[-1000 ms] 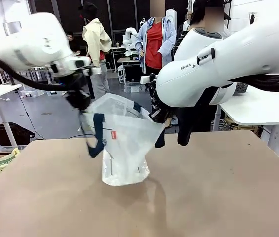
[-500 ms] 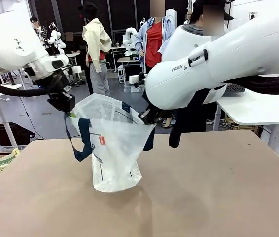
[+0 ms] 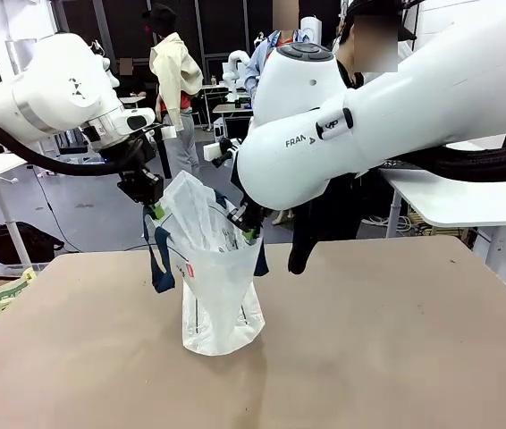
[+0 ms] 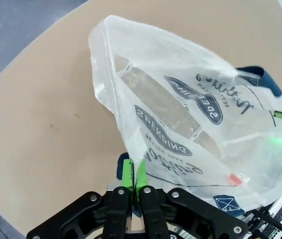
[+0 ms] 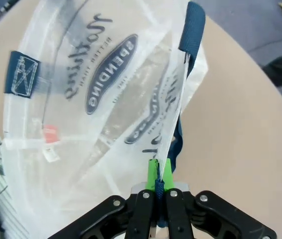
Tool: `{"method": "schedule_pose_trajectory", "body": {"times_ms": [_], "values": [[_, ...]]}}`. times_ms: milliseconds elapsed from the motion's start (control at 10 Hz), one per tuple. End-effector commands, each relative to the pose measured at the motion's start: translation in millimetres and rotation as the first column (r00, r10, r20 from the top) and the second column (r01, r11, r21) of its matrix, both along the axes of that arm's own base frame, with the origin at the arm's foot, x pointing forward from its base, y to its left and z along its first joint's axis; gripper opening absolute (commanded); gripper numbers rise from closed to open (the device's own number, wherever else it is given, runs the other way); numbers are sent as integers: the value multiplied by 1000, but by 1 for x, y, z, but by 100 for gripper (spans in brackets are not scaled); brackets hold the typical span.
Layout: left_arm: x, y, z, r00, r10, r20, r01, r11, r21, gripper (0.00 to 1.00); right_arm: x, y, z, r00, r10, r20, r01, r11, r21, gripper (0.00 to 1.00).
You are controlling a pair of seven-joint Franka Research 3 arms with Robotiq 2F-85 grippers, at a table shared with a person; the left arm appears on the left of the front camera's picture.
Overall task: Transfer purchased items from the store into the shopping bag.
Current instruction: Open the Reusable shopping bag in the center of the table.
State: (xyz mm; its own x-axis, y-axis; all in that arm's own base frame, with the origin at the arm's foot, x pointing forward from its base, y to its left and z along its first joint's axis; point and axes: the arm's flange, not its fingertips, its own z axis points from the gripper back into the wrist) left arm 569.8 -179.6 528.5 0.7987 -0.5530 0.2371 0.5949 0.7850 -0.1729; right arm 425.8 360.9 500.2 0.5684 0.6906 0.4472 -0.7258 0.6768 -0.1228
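brown tabletop (image 3: pixel 396 357) fills the lower half of the front view, and just left of its centre stands the shopping bag (image 3: pixel 220 299), translucent white with dark lettering (image 4: pixel 163 130) and a small red tag (image 3: pixel 189 270), its base resting on the table and its mouth drawn upward. the left gripper (image 3: pixel 153 213) is closed tight on the bag's rim at the bag's upper left, with a navy strap (image 3: pixel 157 264) drooping below it. the right gripper (image 3: pixel 249 231) is clamped on the opposite rim at the upper right, beside the other strap (image 5: pixel 195 22).
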Motion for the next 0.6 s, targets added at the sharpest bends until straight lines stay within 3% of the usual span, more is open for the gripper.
{"method": "schedule_pose_trajectory", "body": {"times_ms": [0, 100, 200, 500], "values": [[9, 1, 10, 999, -19, -36, 20, 1000, 12, 0, 6, 10, -2, 997, -71, -41, 69, 997, -45, 0], [9, 0, 12, 999, -21, -43, 21, 1000, 5, 0, 7, 11, -3, 991, -107, -82, 98, 990, -103, 0], [4, 0, 1, 1000, -5, -17, 5, 1000, 0, 0, 2, -1, -3, 1000, -26, -17, 26, 1000, -18, 0], [4, 0, 1, 1000, -5, -17, 5, 1000, 0, 0, 2, -1, -3, 1000, -26, -17, 26, 1000, -18, 0]]}}
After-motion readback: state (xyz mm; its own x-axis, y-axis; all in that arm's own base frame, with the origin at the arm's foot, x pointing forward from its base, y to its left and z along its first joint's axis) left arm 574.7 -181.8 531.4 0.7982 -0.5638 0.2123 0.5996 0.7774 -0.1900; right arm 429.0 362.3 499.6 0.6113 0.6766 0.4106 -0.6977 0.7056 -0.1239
